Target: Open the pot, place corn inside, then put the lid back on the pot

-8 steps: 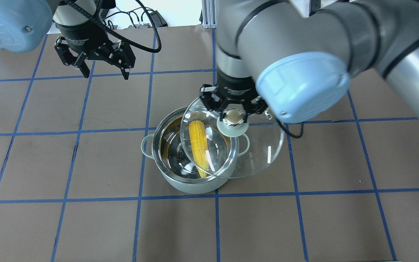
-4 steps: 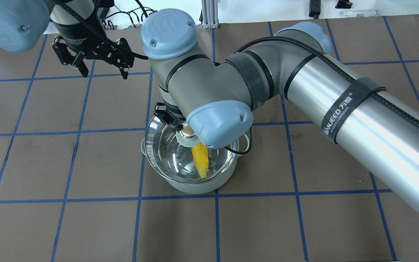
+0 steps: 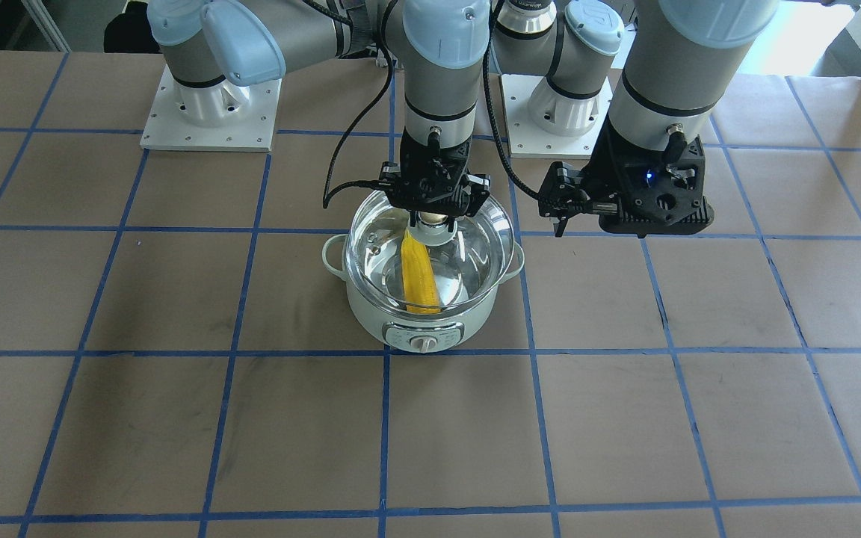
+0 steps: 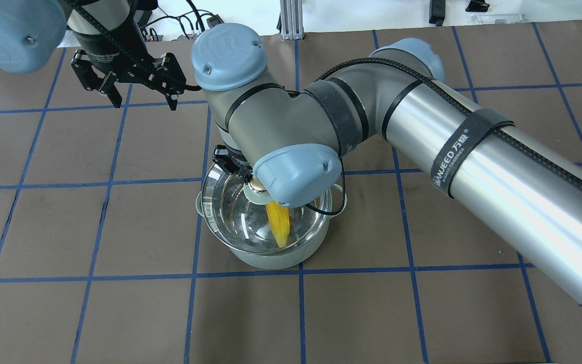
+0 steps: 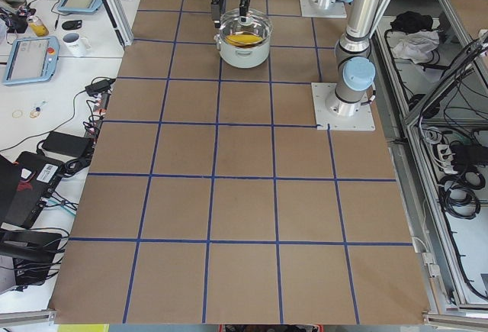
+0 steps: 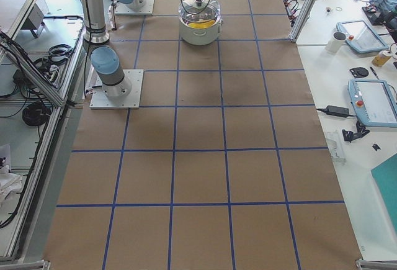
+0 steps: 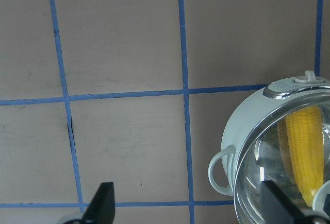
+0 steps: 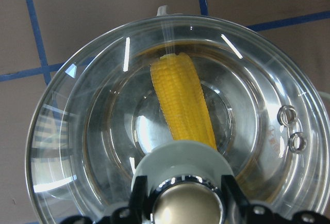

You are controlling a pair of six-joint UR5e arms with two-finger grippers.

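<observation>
The mint-green pot (image 3: pixel 371 317) stands mid-table, its dial facing away from the robot; it also shows in the overhead view (image 4: pixel 271 259) and the left wrist view (image 7: pixel 247 126). The yellow corn (image 3: pixel 419 280) lies inside it, seen through the glass (image 4: pixel 279 225) (image 8: pixel 183 105). The clear lid (image 3: pixel 475 239) covers the pot's mouth, about level and centred (image 4: pixel 230 212) (image 8: pixel 93 131). My right gripper (image 3: pixel 430 217) is shut on the lid's knob (image 8: pixel 185 203). My left gripper (image 4: pixel 145 104) is open and empty, above the table to the pot's far left (image 7: pixel 191 203).
The table is brown with a blue tape grid. The two arm bases (image 3: pixel 210 112) (image 3: pixel 557 112) stand at the robot's edge. My right arm's long link (image 4: pixel 473 162) crosses above the table's right half. Side tables hold tablets (image 6: pixel 372 99) and a mug (image 5: pixel 74 42).
My right gripper carried the lid leftward from the pot's right side to over the pot's mouth and lowered it there. The left gripper has barely moved.
</observation>
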